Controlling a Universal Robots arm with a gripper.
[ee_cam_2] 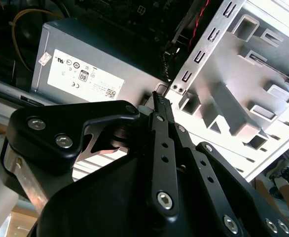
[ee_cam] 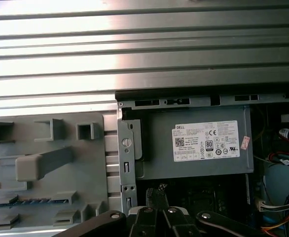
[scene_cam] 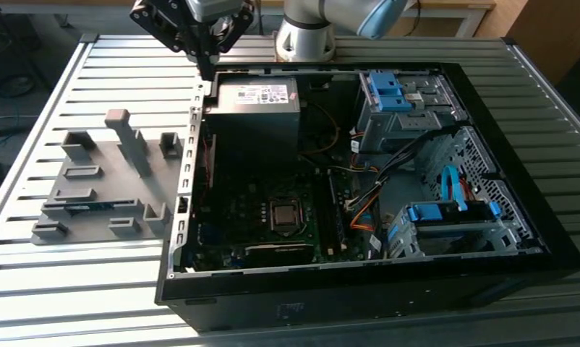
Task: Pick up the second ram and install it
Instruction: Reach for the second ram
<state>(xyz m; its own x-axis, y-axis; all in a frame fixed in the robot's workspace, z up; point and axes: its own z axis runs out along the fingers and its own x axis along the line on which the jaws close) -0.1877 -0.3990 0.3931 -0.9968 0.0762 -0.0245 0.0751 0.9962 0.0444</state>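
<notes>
**Gripper empty at case corner, RAM still in holder**

The black two-finger gripper [ee_cam: 157, 193] looks closed with nothing between its fingers. It hangs over the rear corner of the open black computer case [scene_cam: 367, 275], just beside the grey metal power supply box with a white label [ee_cam: 198, 143]. The second ram [scene_cam: 90, 207], a thin flat blue-green circuit-board stick, sits in a slot of the grey plastic holder [scene_cam: 97, 224]. That is well apart from the gripper, on the exterior view's left of the case. Likely light, stiff and fragile; best pinched across its flat faces near the middle, away from the contacts.

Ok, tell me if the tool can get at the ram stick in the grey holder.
Probably yes: the ram stick lies uncovered in the grey holder beside the case; the tool hangs above the case's rim.
</notes>
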